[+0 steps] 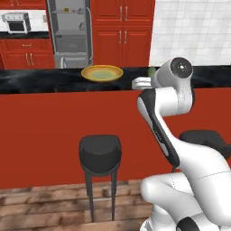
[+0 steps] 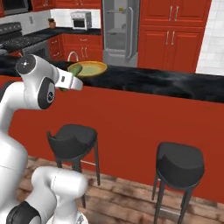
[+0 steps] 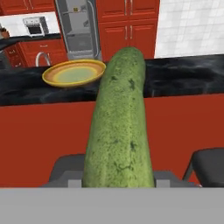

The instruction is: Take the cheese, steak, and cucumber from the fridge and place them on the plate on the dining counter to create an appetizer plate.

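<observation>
Cucumber (image 1: 151,71) peeks green just past the claw (image 1: 140,83) in the left base view, right of the plate (image 1: 102,73). Right base view: it juts beside the plate's rim. Hand view: the claw clamps the cucumber, which runs lengthwise toward the dining counter (image 3: 183,78).

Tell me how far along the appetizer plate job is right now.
Nothing is delivered yet: the plate on the dining counter looks bare. In hand: the gripper is closed on the cucumber, held short of the counter, with the plate ahead. The fridge behind stands open. Left to do: set the cucumber on the plate, then fetch the cheese and steak, which I can't make out here.
</observation>
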Robot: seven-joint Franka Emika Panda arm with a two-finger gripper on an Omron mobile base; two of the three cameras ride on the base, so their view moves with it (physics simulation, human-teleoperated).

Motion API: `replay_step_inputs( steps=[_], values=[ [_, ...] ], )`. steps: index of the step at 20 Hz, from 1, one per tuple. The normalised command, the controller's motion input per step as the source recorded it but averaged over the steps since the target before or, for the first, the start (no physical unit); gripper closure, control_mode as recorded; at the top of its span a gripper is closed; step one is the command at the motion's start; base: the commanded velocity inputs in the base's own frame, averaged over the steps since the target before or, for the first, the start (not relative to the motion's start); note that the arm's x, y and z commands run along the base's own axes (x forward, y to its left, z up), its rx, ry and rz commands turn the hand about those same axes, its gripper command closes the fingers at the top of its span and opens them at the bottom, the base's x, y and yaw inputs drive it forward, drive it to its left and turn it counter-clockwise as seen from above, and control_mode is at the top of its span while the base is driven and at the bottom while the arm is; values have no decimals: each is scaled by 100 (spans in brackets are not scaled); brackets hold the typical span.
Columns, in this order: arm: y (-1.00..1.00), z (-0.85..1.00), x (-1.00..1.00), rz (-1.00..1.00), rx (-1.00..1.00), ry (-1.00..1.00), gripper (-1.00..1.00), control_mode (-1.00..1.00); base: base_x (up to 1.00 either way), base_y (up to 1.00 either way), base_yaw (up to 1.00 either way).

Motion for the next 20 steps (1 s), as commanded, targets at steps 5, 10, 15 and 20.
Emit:
replay_step_inputs(
  steps=[5, 10, 15, 20],
  values=[
    [0, 0, 0, 0, 0, 0, 100, 100, 77, 35, -22],
    [0, 0, 0, 0, 0, 0, 100, 100, 86, 42, -20],
    [0, 0, 0, 0, 0, 0, 100, 100, 87, 39, -19],
    [0, 0, 0, 0, 0, 0, 100, 100, 79, 39, -17]
  ],
)
